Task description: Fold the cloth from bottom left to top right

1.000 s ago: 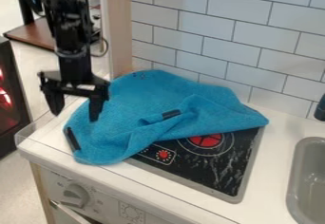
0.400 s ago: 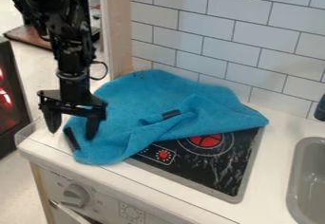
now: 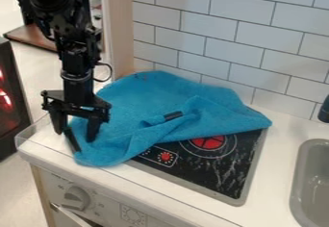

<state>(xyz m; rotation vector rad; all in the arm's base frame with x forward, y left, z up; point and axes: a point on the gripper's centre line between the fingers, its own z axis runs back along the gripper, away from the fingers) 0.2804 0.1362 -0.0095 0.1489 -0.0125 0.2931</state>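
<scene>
I have the pincer [image 3: 76, 133] apart, its fingers astride the dark strip [image 3: 72, 140] at the near left edge of the blue cloth [image 3: 145, 113]. The cloth lies rumpled over the toy stovetop [image 3: 221, 173] and the surface [image 3: 145, 180]. I expect it to be light, floppy and grippy rather than slippery, with nothing fragile about it. I'd pinch that edge by the strip, taking enough fabric to hold. The markings around the knob [image 3: 76, 198] are too small for me to read.
</scene>
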